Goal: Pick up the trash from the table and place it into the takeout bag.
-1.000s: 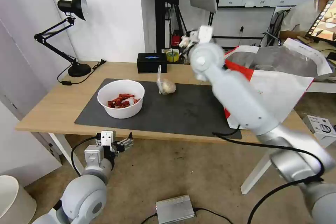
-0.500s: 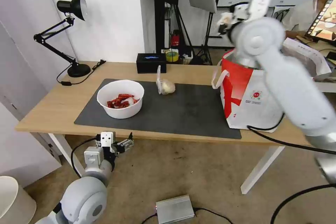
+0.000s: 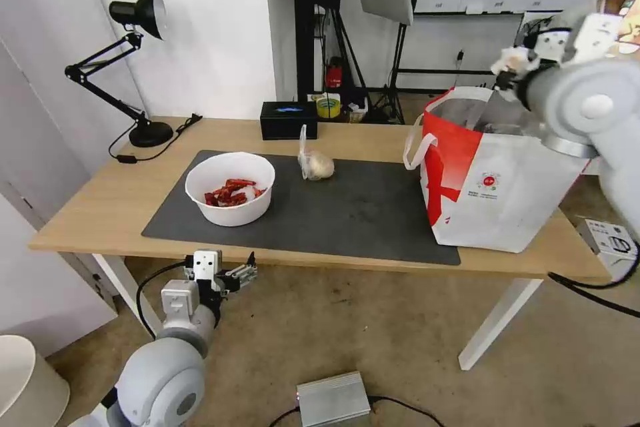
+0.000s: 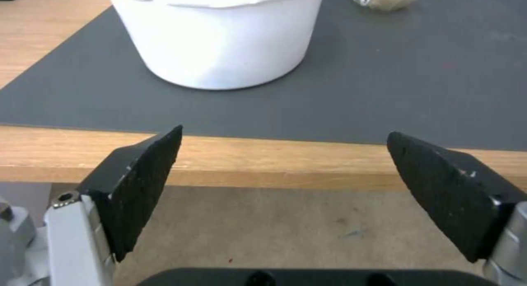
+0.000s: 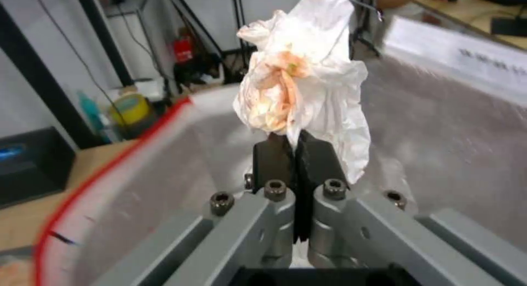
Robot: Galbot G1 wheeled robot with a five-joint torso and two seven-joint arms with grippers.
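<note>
From the head view, the right hand (image 3: 510, 67) is reaching up over the takeout bag's (image 3: 490, 180) open mouth, clenching the crumpled tissue (image 3: 512, 57). The left hand (image 3: 233, 275) is held just in front of the counter (image 3: 100, 200) edge.

Left wrist view: its fingers (image 4: 140, 183) are spreading wide, the bowl (image 4: 220, 34) just beyond them.

Right wrist view: the tissue (image 5: 304, 84) is sticking out past pinched fingertips (image 5: 274, 160), foil lining (image 5: 439, 141) underneath.

Head cam: high, facing fwd/down over table (image 3: 87, 213). Left wrist cam: low at the near edge, close on bowl (image 4: 220, 38) (shared w/ head). Right wrist cam: looks into takeout bag (image 5: 137, 162).
</note>
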